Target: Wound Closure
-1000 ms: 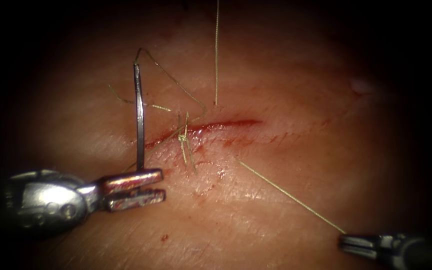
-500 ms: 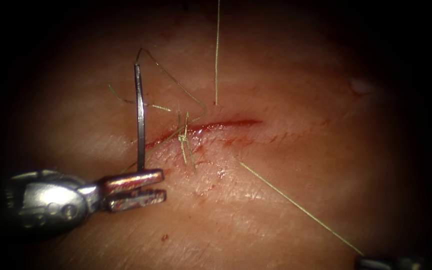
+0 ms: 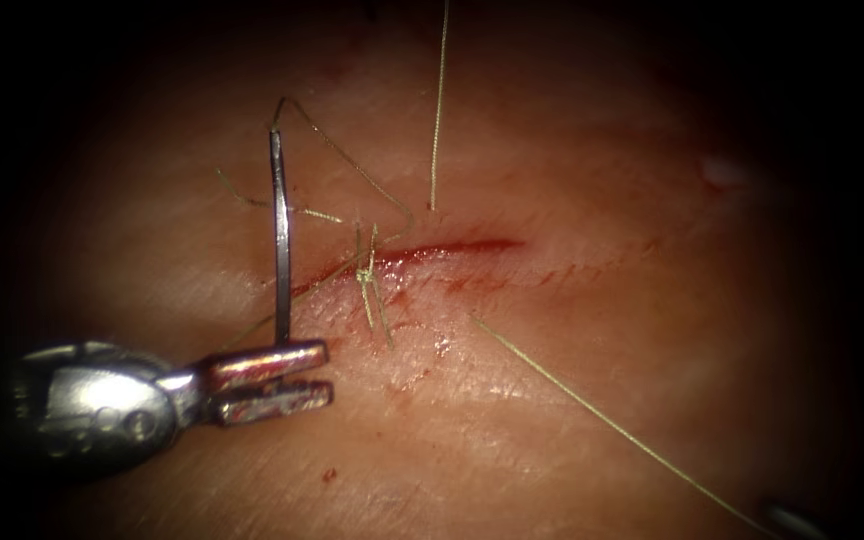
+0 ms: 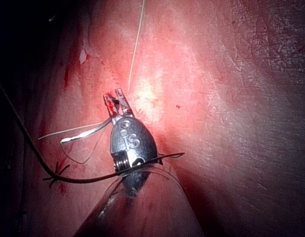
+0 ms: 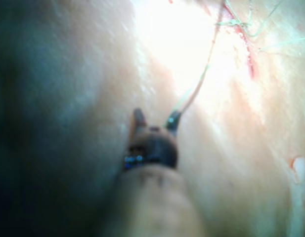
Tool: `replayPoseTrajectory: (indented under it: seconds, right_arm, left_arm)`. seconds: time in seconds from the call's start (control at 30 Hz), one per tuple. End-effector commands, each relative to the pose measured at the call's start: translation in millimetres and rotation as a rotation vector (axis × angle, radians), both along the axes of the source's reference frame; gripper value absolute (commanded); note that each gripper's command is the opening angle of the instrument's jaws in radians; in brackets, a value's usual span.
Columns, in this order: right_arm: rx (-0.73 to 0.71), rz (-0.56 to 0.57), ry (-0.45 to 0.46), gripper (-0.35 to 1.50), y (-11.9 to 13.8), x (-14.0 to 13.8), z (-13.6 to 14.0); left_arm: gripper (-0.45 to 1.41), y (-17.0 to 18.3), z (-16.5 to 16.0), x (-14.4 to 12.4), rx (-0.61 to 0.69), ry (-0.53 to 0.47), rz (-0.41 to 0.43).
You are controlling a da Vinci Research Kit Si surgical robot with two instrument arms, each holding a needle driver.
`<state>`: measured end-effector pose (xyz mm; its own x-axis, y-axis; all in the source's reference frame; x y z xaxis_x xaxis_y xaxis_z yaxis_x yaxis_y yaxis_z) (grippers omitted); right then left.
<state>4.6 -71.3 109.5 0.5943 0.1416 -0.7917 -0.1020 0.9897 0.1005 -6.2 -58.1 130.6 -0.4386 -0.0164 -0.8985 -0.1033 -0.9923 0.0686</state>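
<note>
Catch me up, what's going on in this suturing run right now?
The left gripper holds the curved steel needle near one end; the needle stands clear of the pink pork tissue, left of the red cut. A knotted stitch already sits on the cut. The right gripper is open, with one finger against the thin pale thread, which runs taut from below the cut. Over the past second, the right gripper has pulled away toward the lower right.

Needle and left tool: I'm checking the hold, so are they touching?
Touching. The endoscope view shows the needle's lower end gripped between the left tool's fingers, left of the cut, standing clear of the tissue.
</note>
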Motion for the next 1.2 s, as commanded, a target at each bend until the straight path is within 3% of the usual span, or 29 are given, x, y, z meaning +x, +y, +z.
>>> replayPoseTrajectory:
  seconds: [0.03,0.13,0.23,0.3,0.37,0.53,1.07,1.17,1.2]
  right_arm:
    - [-0.001,0.016,-0.008,1.45,1.9,0.3,0.7]
    - [-0.017,0.055,-0.026,1.46,6.1,0.5,1.2]
    - [-0.016,0.098,0.028,1.45,9.1,3.6,3.0]
    - [-0.010,0.103,0.040,1.45,10.0,5.6,3.9]
    - [0.002,0.087,0.070,1.45,11.0,10.4,6.5]
    - [-0.005,0.048,0.102,1.43,10.2,15.1,9.0]
    - [-0.002,0.053,0.087,1.26,9.2,17.5,8.5]
    - [0.011,0.035,0.065,1.35,9.0,17.2,8.1]
    - [0.020,0.026,0.071,1.45,9.2,15.9,7.2]
  left_arm:
    - [-0.45,0.2,0.7,-0.3,-0.001,-0.002,0.001]
    - [-0.45,0.2,0.7,-0.3,-0.001,-0.002,0.001]
    - [-0.45,0.2,0.8,-0.4,-0.002,-0.002,0.001]
    - [-0.45,0.2,0.7,-0.4,-0.002,-0.002,0.001]
    - [-0.45,0.2,0.7,-0.2,-0.002,-0.002,0.002]
    - [-0.45,0.3,0.7,-0.1,-0.001,-0.003,0.003]
    - [-0.45,0.3,0.8,-0.2,-0.001,-0.003,0.003]
    - [-0.45,0.3,0.8,-0.1,-0.001,-0.003,0.003]
    - [-0.45,0.3,0.8,-0.1,-0.001,-0.003,0.003]
